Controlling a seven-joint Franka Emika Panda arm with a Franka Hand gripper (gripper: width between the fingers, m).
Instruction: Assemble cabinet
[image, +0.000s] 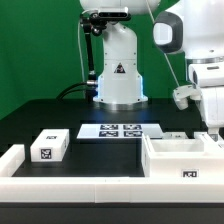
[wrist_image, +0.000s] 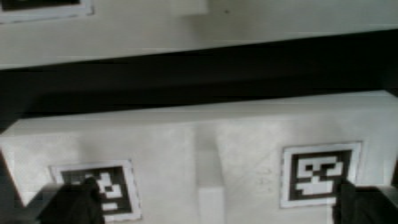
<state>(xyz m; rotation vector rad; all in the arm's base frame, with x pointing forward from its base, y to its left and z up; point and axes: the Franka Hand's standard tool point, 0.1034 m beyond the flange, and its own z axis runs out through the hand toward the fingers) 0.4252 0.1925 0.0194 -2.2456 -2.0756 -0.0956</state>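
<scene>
The cabinet box (image: 180, 157) is a big white open box with tags, standing at the exterior view's right. My gripper (image: 210, 133) hangs behind it, over a separate white part. In the wrist view a white face of that part (wrist_image: 205, 140) with two square tags fills the picture under the gripper (wrist_image: 222, 205). The dark fingertips (wrist_image: 71, 202) stand wide apart at either side of that face, and the jaws are open and hold nothing. A small white drawer block (image: 48, 146) with a tag lies apart at the exterior view's left.
The marker board (image: 120, 130) lies flat at the table's middle, in front of the robot base (image: 118, 70). A long white rail (image: 70, 186) runs along the front edge, with a raised end (image: 12, 160) at the left.
</scene>
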